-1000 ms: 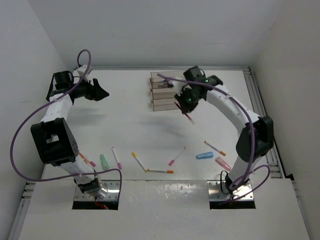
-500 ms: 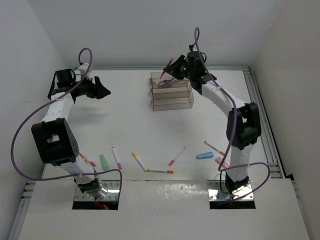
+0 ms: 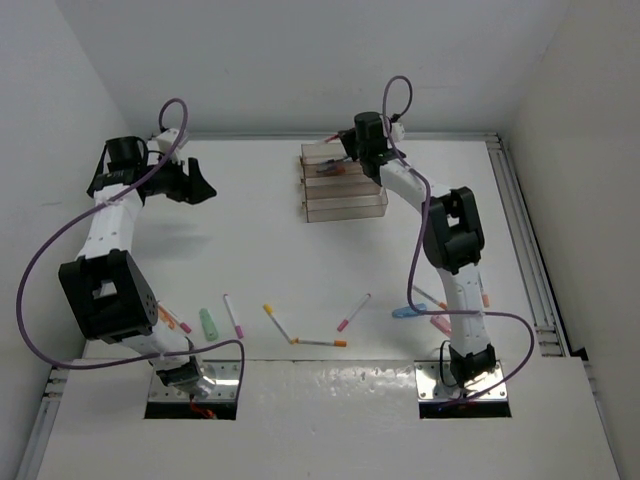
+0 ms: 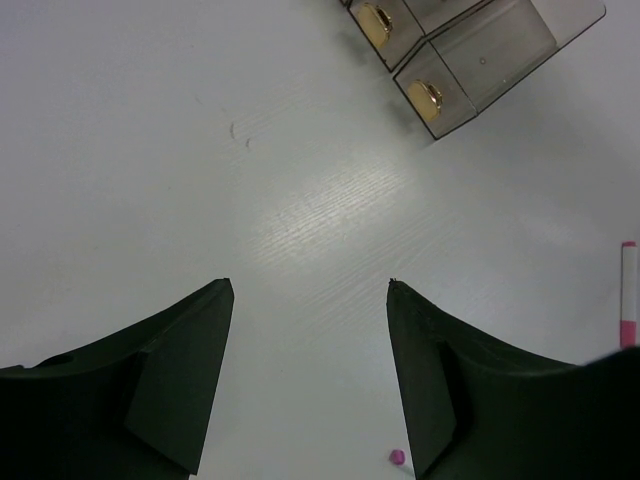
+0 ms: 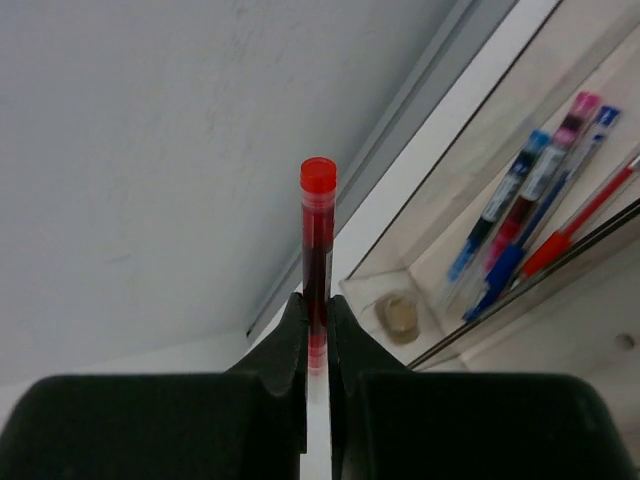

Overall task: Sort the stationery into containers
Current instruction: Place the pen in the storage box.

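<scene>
White walls enclose a white bench [image 3: 280,260]. Your right gripper [image 5: 318,325] hovers at the far side, by the far edge of three clear plastic rectangular trays [image 3: 346,213] joined in a stepped row. Its jaws are pinched tight on a thin red-capped pen [image 5: 318,230], whose cap points back toward the wrist. Several blue, pink and red pens [image 5: 528,205] lie in the tray just beside it. Your left gripper [image 4: 310,288] hangs at the far left over the bench, jaws spread wide and holding nothing. Loose stationery lies along the near bench: a stubby green piece [image 3: 208,323], a stubby blue piece [image 3: 406,311], a pink-capped pen [image 3: 353,312] and an orange-capped pen [image 3: 320,342], all well apart from the trays.
</scene>
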Robot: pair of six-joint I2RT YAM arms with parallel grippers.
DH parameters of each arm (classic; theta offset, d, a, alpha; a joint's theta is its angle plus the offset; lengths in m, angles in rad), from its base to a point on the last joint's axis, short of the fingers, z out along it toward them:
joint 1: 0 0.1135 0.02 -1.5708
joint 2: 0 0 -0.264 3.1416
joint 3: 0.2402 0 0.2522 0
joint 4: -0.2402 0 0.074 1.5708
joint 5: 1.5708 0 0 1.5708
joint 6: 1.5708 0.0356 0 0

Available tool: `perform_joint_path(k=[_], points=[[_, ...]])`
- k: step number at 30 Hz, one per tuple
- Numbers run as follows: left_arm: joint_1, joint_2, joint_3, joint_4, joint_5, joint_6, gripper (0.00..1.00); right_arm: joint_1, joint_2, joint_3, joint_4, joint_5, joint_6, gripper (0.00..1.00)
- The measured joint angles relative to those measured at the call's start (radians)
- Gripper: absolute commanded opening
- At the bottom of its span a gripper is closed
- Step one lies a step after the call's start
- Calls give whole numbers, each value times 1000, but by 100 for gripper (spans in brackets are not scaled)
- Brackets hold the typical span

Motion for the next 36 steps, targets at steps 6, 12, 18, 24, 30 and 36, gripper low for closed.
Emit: perform_joint_path(k=[6, 12, 18, 24, 30, 36], points=[[0, -55, -29, -29, -29, 18, 69, -27, 87, 8, 16, 38, 64, 0], [0, -60, -35, -54, -52, 27, 69, -37, 142, 42, 5, 39, 115, 31], [0, -60, -35, -53, -60, 27, 70, -36, 145, 46, 6, 9, 130, 44], [0, -55, -34, -16, -50, 19, 70, -37, 95, 14, 46, -127, -22, 56], [-1, -37, -39, 94, -20, -3, 68, -71, -187, -150, 107, -542, -480, 87], [-13, -35, -111, 193, -10, -25, 68, -224, -497, -192, -303, -735, -1014, 67]])
